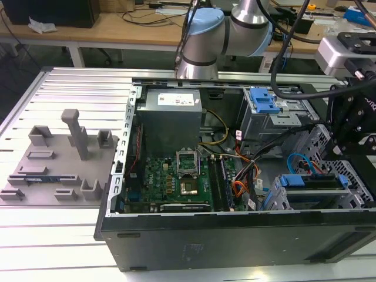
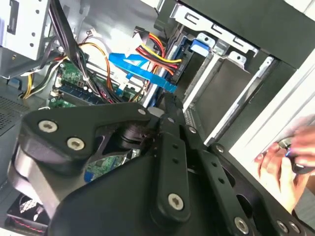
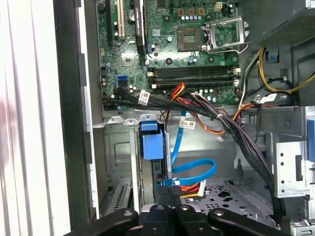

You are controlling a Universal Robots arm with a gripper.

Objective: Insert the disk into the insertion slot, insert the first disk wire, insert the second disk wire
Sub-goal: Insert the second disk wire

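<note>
The tool (image 3: pixel 170 209) is above the computer case (image 1: pixel 235 235), near the slot (image 3: pixel 147 172). It is pressed together. The blue cable (image 3: pixel 194 172) loops just beside it. The orange and red wires (image 3: pixel 192 188) lie under that loop. A hand (image 2: pixel 280 164) is outside the case.

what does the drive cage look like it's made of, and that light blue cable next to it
The insertion slot looks like bare grey sheet metal: dull sheen, punched holes, folded edges. The second disk wire looks like flexible glossy plastic: a flat, light-blue ribbon curving in a smooth loop.
</note>
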